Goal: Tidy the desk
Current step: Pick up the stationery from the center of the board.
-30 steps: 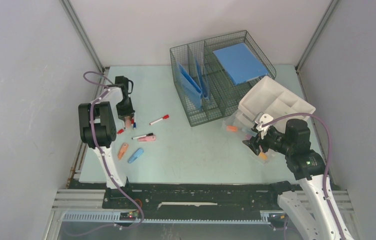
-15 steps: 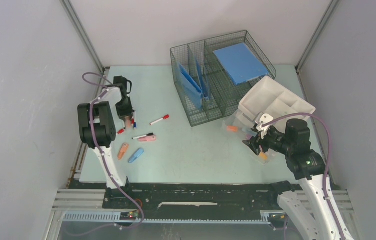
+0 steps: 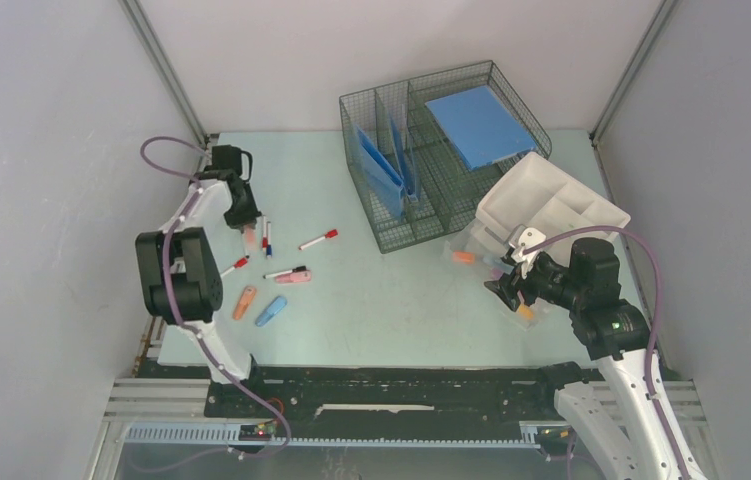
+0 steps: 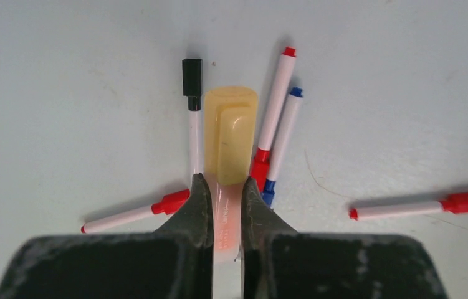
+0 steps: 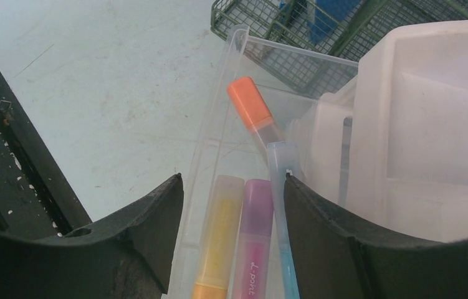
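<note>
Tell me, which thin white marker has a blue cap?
The blue marker right of the highlighter held by the left gripper, just past a red one; the rest have red or black caps.

High rear camera overlooks the desk (image 3: 381, 300); wrist cameras hug it.

The right tool (image 5: 232, 187), dark fingers spread apart and gripping nothing, hangs over a clear bin (image 5: 209, 124) on the desk (image 5: 94, 93) holding a yellow highlighter (image 5: 219, 237), a pink highlighter (image 5: 253, 237), a blue pen (image 5: 280, 205) and an orange-capped marker (image 5: 250, 103), with a white tray (image 5: 430, 93) just beside it and a wire basket (image 5: 268, 18) behind.
</note>
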Controlling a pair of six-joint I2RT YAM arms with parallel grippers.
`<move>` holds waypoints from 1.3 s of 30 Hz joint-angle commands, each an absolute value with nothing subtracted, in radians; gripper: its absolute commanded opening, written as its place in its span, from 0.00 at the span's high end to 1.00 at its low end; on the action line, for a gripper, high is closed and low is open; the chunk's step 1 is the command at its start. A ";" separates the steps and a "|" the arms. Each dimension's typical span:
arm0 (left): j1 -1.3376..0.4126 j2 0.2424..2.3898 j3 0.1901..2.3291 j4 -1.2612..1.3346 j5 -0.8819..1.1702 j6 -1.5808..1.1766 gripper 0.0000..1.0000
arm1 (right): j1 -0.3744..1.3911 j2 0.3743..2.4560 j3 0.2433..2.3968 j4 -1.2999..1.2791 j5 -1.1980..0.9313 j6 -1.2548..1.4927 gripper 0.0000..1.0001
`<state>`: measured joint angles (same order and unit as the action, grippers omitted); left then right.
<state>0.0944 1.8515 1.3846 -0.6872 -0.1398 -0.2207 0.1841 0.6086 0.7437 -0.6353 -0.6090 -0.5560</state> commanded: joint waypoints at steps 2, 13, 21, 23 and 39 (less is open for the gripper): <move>0.086 1.662 1.296 -0.591 -0.055 -0.285 1.00 | 0.186 0.604 0.763 -0.636 -0.637 -0.562 0.32; -0.086 1.138 0.832 -0.135 0.288 -0.518 1.00 | 0.204 0.591 0.763 -0.649 -0.814 -0.528 0.31; -0.449 0.782 0.411 0.343 0.150 -0.716 1.00 | 0.184 0.564 0.771 -0.665 -0.961 -0.510 0.30; -0.585 0.722 0.342 0.427 0.050 -0.734 1.00 | 0.163 0.559 0.776 -0.677 -1.009 -0.510 0.30; -1.273 1.030 0.442 0.861 -0.489 -0.575 1.00 | 0.147 0.569 0.777 -0.738 -1.127 -0.566 0.29</move>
<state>-1.2091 0.9318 0.3496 0.6842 -0.3466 -0.6525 0.1429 0.5648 0.7437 -0.7238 -1.0809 -0.5488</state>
